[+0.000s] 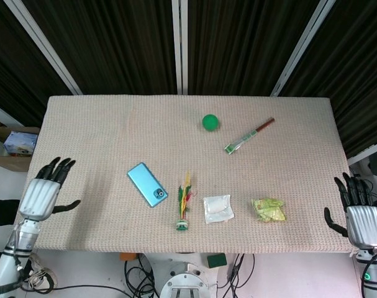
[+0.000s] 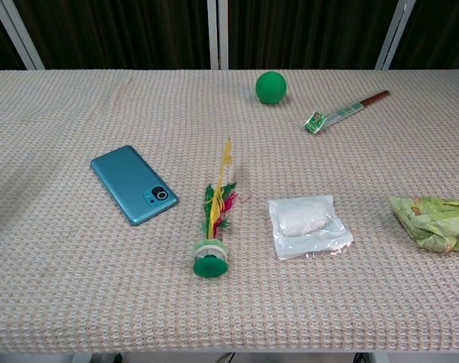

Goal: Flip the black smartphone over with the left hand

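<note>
The smartphone (image 1: 147, 185) lies flat on the table, teal back and camera facing up; it also shows in the chest view (image 2: 134, 185). My left hand (image 1: 44, 192) hovers over the table's left edge, fingers spread, holding nothing, well away from the phone. My right hand (image 1: 358, 213) is off the table's right front corner, fingers apart and empty. Neither hand appears in the chest view.
A feathered shuttlecock (image 1: 184, 205) lies just right of the phone. A clear packet (image 1: 217, 208), a green snack bag (image 1: 268, 210), a green ball (image 1: 210, 121) and wrapped chopsticks (image 1: 249, 136) sit on the woven tablecloth (image 1: 95, 130). A cardboard box (image 1: 8, 143) stands left of the table.
</note>
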Robot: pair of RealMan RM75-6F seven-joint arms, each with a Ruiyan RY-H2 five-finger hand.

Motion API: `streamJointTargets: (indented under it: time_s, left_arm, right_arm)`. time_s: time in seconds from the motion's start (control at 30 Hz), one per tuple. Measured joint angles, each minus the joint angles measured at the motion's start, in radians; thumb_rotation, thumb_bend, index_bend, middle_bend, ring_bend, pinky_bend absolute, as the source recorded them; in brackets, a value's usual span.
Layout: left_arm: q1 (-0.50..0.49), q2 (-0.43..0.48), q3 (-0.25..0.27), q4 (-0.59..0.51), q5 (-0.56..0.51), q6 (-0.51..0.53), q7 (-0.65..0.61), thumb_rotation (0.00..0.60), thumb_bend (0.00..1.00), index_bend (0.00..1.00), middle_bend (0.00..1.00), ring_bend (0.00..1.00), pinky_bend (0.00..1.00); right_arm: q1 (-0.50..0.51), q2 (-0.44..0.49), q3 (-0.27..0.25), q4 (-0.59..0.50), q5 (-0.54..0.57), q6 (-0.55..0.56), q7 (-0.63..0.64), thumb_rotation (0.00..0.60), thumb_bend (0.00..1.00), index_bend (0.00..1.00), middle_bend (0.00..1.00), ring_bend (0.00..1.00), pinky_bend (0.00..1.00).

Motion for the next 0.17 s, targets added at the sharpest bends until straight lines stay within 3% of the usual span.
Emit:
streamJointTargets:
  time_s: [0.17]
  left_arm:
    - [0.109, 0.012, 0.048, 0.038, 0.025, 0.1, -0.058, 0.46, 0.09, 0.08, 0.09, 0.04, 0.2]
  right_arm:
    - [-0.07, 0.048, -0.061, -0.076, 0.041, -0.048, -0.084, 0.403, 0.46, 0.0, 0.0, 0.0, 0.0]
